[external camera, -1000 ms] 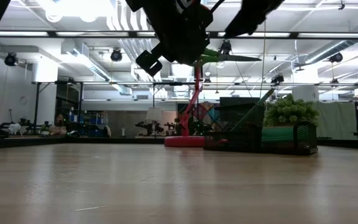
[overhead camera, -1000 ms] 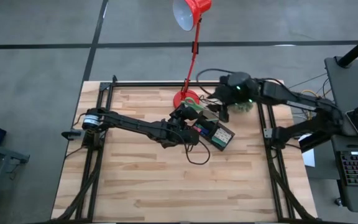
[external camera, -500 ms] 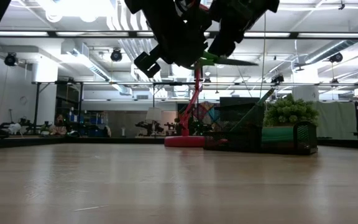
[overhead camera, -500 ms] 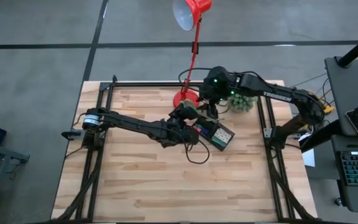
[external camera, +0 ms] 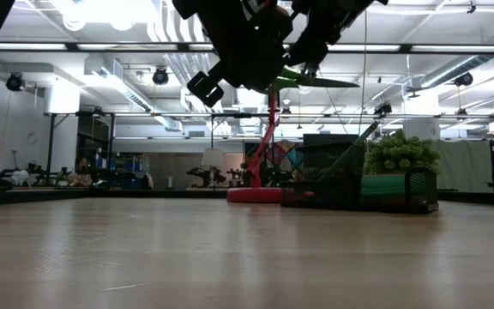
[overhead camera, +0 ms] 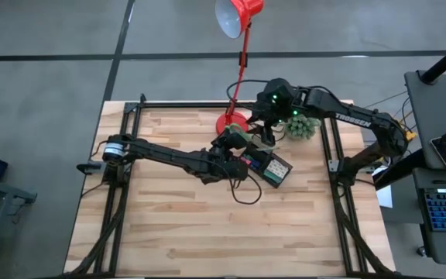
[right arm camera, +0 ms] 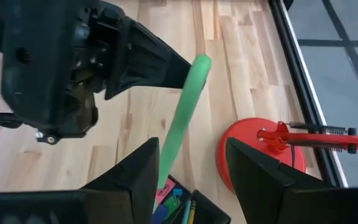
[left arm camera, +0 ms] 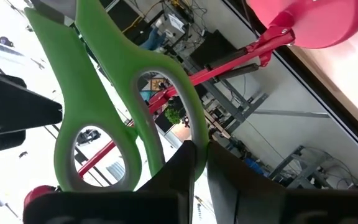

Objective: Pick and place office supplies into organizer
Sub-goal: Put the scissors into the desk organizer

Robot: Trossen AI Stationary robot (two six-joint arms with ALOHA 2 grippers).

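Note:
My left gripper (overhead camera: 238,143) is shut on green-handled scissors (left arm camera: 104,106), held high over the table near the black organizer (overhead camera: 273,169). In the low view the scissors (external camera: 311,81) lie about level in the air. My right gripper (right arm camera: 191,180) is open. Its fingers stand on either side of the scissors' green handle (right arm camera: 182,118), high above the organizer, where pink and blue pieces (right arm camera: 169,198) show. The organizer (external camera: 350,189) rests flat on the table. My left gripper pinches the rim of one green handle loop (left arm camera: 188,134) of the scissors between its two fingers. The scissors are lifted clear of the table and lie about level, blades (external camera: 337,83) away from the gripper.
The red lamp's round base (overhead camera: 232,122) stands just beyond the two grippers, and its stem rises over the far edge. A green ball-shaped plant (overhead camera: 304,126) sits to the right of the organizer. Bare wood lies toward the near edge (overhead camera: 207,225).
My right gripper has swung from beside the plant toward the table's left, to the scissors that my left gripper holds, and now has its open fingers around their handle. My left gripper and the scissors have stayed in place.

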